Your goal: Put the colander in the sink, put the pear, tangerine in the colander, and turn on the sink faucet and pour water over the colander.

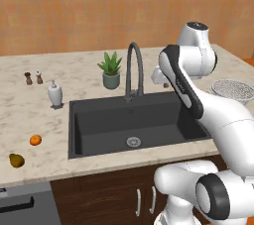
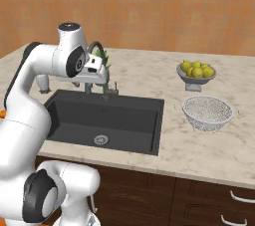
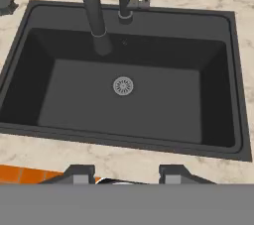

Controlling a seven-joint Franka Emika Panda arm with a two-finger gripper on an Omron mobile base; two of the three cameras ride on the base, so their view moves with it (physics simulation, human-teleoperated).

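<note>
The mesh colander [image 2: 207,112] sits on the counter right of the dark sink [image 2: 129,115], also seen at the right edge as the colander [image 1: 233,90]. The tangerine [image 1: 35,140] and the pear [image 1: 17,160] lie on the counter left of the sink [image 1: 99,125], near the front edge. The gooseneck faucet [image 1: 133,68] stands behind the basin. My gripper [image 3: 126,174] hangs open and empty high over the sink, its fingertips [image 3: 82,172] apart, looking down at the drain [image 3: 123,85] and the faucet [image 3: 94,11]. The hand is beside the faucet, the gripper [image 2: 99,78] well left of the colander.
A grey footed bowl of yellow-green fruit [image 2: 196,73] stands behind the colander. A white soap dispenser [image 1: 55,94], a potted plant [image 1: 110,70] and two small shakers [image 1: 33,77] stand on the back counter left of the faucet.
</note>
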